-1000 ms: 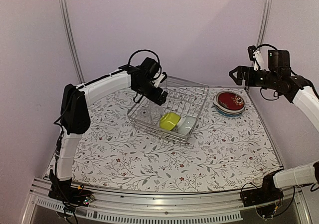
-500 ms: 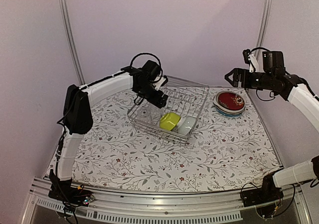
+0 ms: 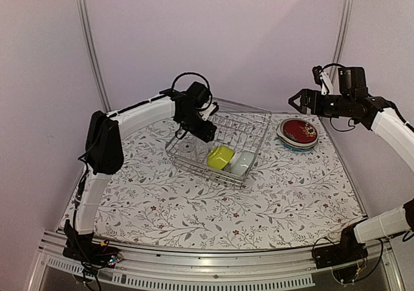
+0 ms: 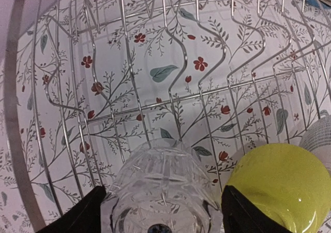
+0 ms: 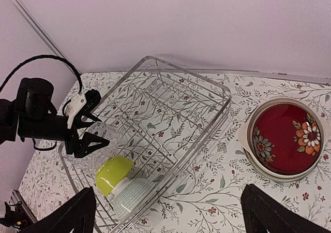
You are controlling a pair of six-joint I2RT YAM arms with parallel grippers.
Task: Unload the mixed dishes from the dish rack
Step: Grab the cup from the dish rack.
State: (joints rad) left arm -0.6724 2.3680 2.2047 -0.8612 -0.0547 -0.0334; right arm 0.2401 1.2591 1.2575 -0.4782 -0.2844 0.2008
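Note:
The dish rack stands at mid-table. In it are a clear glass, a yellow-green bowl and a pale bowl, both bowls upside down. My left gripper is open, low inside the rack, with one finger on each side of the glass. In the top view it hangs over the rack's left end. A stack of plates with the dark red plate on top sits right of the rack. My right gripper is open and empty, high above the table beside the stack.
The right wrist view shows the rack, the dark red plate, the yellow-green bowl, the pale bowl and my left gripper. A flowered cloth covers the table. Walls stand close behind.
My left gripper has moved down, deeper into the rack around the glass. My right gripper has drifted a little to the left, still open.

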